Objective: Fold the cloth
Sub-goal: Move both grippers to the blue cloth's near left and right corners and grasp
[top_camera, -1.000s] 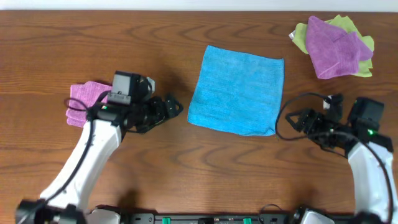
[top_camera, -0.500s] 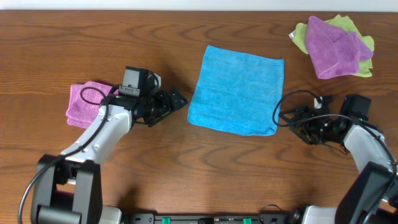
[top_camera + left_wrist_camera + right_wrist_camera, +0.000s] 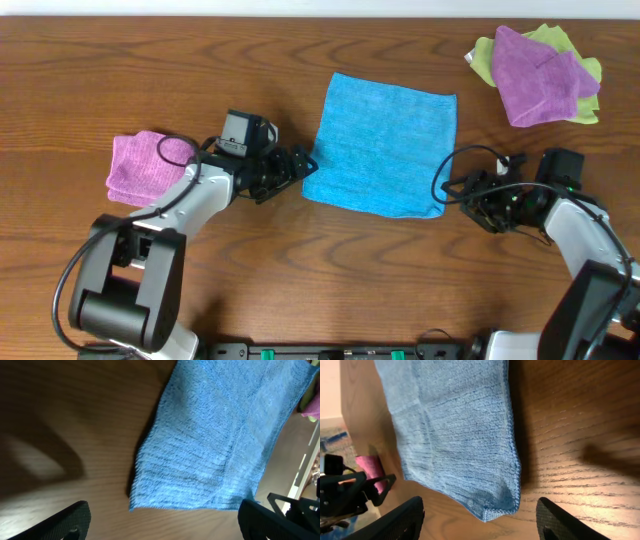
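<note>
A turquoise cloth (image 3: 380, 143) lies flat and fully open in the middle of a brown wooden table (image 3: 100, 60). It is turned slightly, so its two near corners face the two arms. No fold has been made, and every edge rests on the wood.

The left gripper (image 3: 303, 164) sits low at the cloth's near left corner, just beside the edge, with its fingers spread wide. Its wrist camera shows that corner lying between the two dark fingertips, not yet pinched. The right gripper (image 3: 450, 190) mirrors it at the near right corner. It is also spread, and its own wrist view frames the stitched corner between its fingers. I cannot tell whether any fingertip touches the fabric.

Further out, a folded purple cloth (image 3: 140, 165) rests on the table behind the left arm. A crumpled purple-and-green pile (image 3: 540, 70) sits toward the far right corner, well apart from the work.

The step in hand looks like the approach to the first grasp, with both arms lined up on the near corners. The next move would call for each gripper to work a finger under its corner and close on it. Both would then lift together and carry the near edge over to the far edge, keeping pace so the fabric does not skew. The cloth looks thin and limp, so a shallow pinch may slip.
</note>
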Tool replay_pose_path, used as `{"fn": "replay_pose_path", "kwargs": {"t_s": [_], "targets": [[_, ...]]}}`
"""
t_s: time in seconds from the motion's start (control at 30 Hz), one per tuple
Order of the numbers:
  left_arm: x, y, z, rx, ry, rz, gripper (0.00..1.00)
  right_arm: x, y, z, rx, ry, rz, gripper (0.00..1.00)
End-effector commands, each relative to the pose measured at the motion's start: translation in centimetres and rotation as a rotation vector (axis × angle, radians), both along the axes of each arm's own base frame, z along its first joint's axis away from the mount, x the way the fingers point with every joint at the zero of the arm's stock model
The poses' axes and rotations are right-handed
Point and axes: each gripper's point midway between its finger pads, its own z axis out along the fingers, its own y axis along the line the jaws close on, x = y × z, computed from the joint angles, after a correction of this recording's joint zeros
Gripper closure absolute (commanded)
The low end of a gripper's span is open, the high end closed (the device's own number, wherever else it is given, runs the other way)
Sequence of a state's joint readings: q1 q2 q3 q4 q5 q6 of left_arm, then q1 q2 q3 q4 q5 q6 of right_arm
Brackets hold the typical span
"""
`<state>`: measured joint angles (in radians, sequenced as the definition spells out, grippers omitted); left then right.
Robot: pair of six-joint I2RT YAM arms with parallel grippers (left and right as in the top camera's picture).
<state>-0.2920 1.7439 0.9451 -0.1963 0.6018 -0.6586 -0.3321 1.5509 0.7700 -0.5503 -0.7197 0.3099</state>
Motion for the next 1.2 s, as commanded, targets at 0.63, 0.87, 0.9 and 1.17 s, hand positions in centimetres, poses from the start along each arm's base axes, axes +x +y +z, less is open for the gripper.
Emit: {"fn": "replay_pose_path", "kwargs": {"t_s": [0.63,0.87,0.9,1.17], "targets": [[0.9,-2.8,-1.8,-0.030,0.021,0.018,0.05,-0.9,1.5,-2.5,-0.043,0.090,-0.041,0.34],[0.3,-3.8,-2.2,0.001,0.010,-0.002,0.04,-1.0,2.2,-3.0,-0.088,0.118,-0.038,0.37],[0.3,-3.8,-2.2,0.007,0.008,-0.002,0.04,-1.1,2.1,-3.1,-0.099,0.126,-0.043,0.38],[-0.2,-4.5,-2.5,0.037,-0.006,-0.017,0.05,-1.1,2.0,-3.3,-0.116,0.130,-0.044,0.40]]}}
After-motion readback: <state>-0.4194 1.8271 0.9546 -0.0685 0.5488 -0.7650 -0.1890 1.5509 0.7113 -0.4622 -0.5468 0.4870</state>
